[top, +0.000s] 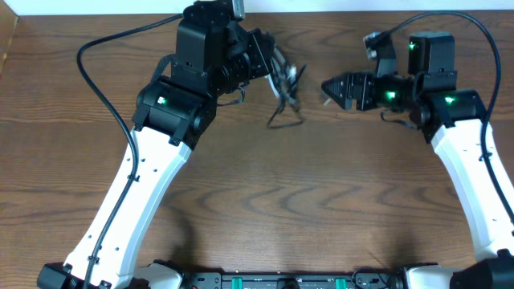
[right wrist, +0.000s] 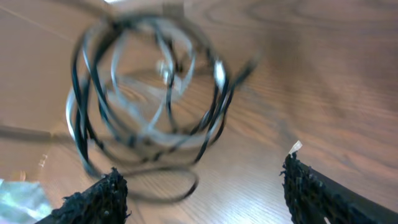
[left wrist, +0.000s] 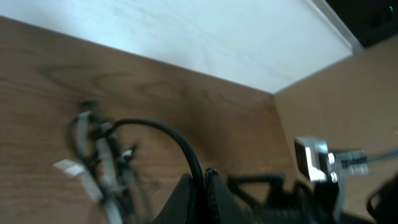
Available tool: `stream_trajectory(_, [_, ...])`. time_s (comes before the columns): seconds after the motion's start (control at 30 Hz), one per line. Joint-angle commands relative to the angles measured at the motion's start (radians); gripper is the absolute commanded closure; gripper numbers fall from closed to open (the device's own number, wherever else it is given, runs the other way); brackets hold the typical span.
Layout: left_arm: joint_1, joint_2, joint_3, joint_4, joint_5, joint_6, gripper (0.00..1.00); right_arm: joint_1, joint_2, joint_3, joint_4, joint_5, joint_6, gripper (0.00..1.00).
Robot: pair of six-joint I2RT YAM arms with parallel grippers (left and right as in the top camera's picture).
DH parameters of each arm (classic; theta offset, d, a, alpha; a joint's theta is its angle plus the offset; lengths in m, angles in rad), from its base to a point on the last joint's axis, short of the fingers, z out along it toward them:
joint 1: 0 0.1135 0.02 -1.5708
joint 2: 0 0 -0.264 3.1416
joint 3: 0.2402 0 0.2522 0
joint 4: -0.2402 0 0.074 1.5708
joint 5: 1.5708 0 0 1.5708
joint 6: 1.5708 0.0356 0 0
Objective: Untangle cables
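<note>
**Q:** Cables [top: 285,95] position, overhead view?

**A:** Bunched at the far centre of the tabletop [top: 257,201], between the two arm tips. The left jaws are at the bunch. The right jaws are near it but apart. Grip detail cannot be read from this view.

**Q:** Left wrist view?

**A:** Left jaws clenched. One black cord arcs out of the blurred bunch and ends between them, so they are grasping the cables.

**Q:** Right wrist view?

**A:** Right jaws released, spread wide, with nothing between them. The cables lie ahead as overlapping black and pale loops. The view is blurred, so plug ends cannot be told.
</note>
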Motion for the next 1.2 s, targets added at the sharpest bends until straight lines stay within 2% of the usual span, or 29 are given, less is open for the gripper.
stream_trajectory(0.0, [0.003,-0.01,0.003,-0.003,0.072,-0.005,0.92,0.035,0.032,0.016,0.061,-0.08,0.105,0.23])
stream_trajectory(0.3, [0.003,-0.007,0.002,-0.026,0.072,-0.005,0.92,0.182,0.129,0.016,0.244,-0.099,0.279,0.29])
stream_trajectory(0.47, [0.003,-0.007,0.002,-0.032,0.08,-0.005,0.92,0.24,0.193,0.016,0.35,-0.064,0.414,0.38])
stream_trajectory(0.63, [0.004,-0.007,0.002,-0.047,0.083,0.002,0.92,0.259,0.248,0.016,0.383,-0.042,0.481,0.73])
stream_trajectory(0.83, [0.027,-0.007,0.002,-0.087,0.039,0.034,0.92,0.229,0.246,0.017,0.379,-0.03,0.476,0.98])
stream_trajectory(1.0, [0.08,-0.007,0.002,-0.16,-0.036,0.04,0.92,0.19,0.228,0.017,0.364,-0.059,0.438,0.99])
stream_trajectory(1.17, [0.146,-0.007,0.002,-0.222,-0.065,0.105,0.92,0.152,0.191,0.017,0.333,-0.058,0.397,0.99])
